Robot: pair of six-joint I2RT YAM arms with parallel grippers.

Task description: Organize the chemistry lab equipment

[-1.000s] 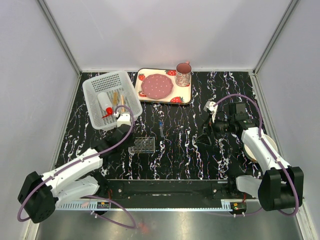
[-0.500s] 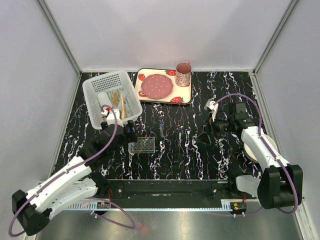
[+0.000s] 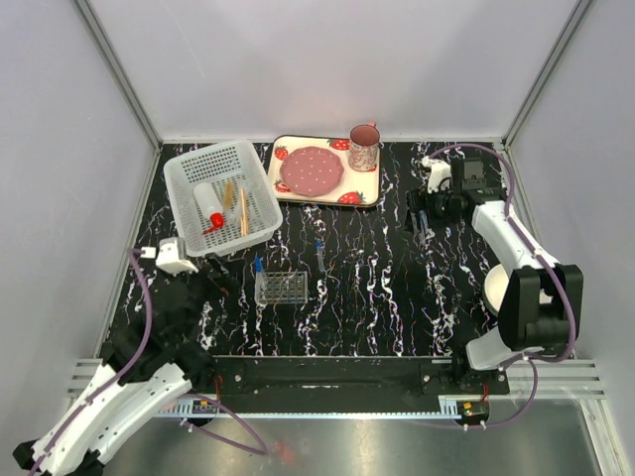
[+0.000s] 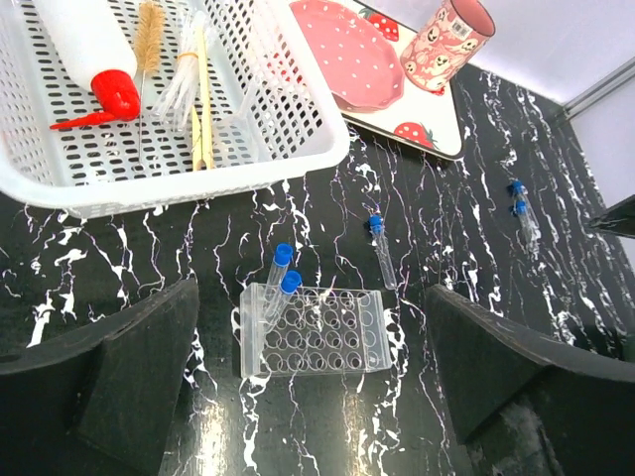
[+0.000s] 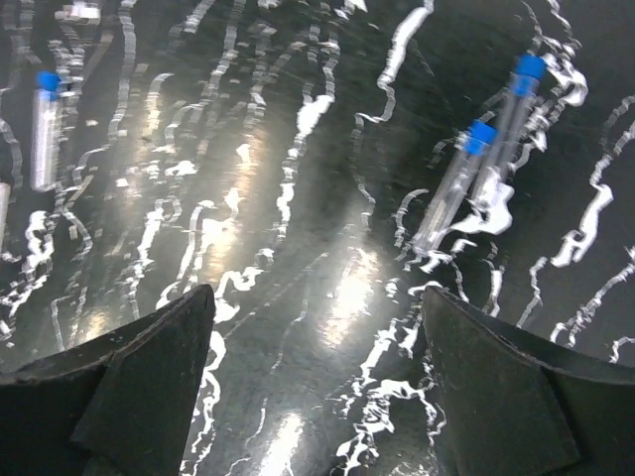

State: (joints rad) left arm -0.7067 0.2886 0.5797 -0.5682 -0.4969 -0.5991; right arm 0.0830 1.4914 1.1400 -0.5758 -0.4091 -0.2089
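Robot test cell: pale panels (image 3: 327,59) enclose a black marbled table (image 3: 377,297).

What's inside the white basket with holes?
In the basket: a white bottle with a red cap, a fuzzy brush, a wooden stick and clear tubes. Whatever lies under the bottle is hidden.

The left arm (image 3: 134,395) sits folded low at the near left, its left gripper (image 4: 310,288) angled downward, jaws spread wide. The right arm (image 3: 504,236) stretches far forward, its right gripper (image 5: 317,293) likewise parted wide.

Left hand (image 4: 310,290) opened and withdrew; right hand (image 5: 317,293) swung over two tubes (image 5: 458,183).
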